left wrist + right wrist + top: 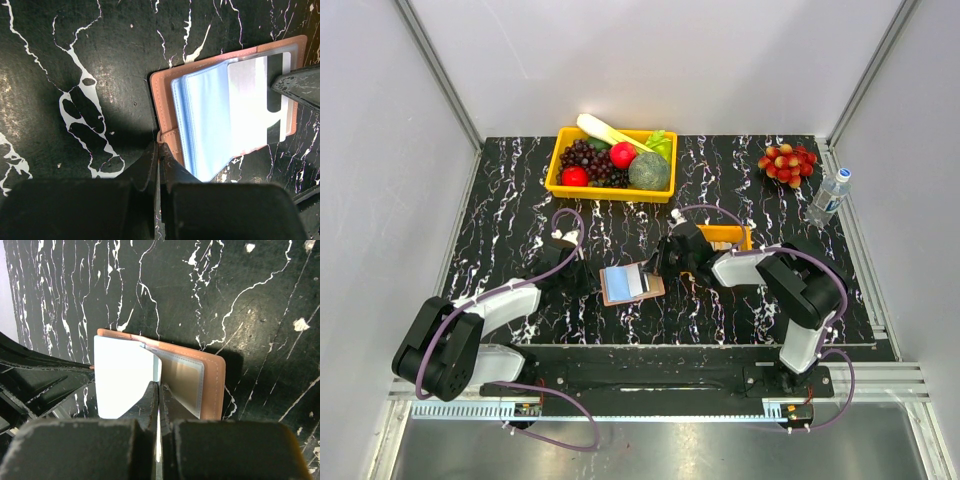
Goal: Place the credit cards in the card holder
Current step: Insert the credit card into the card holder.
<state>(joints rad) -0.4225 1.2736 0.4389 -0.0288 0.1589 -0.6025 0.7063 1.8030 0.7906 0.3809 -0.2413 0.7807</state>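
The card holder (631, 284) lies open on the black marble table between the two arms, its tan-pink cover (162, 87) outermost and its pale blue-grey sleeves (207, 120) fanned up. My left gripper (160, 146) is shut on the holder's snap tab at its near edge. My right gripper (159, 386) is shut on a whitish credit card (122, 375) and holds it at the sleeves. In the left wrist view that card (252, 100) shows a dark stripe and lies over the sleeves, with a right fingertip (297, 85) on its edge. No other cards show.
A small orange tray (726, 236) stands right behind the right gripper. A yellow bin (557, 165) of fruit and vegetables is at the back. A red fruit cluster (787, 163) and a water bottle (828, 197) are at the back right.
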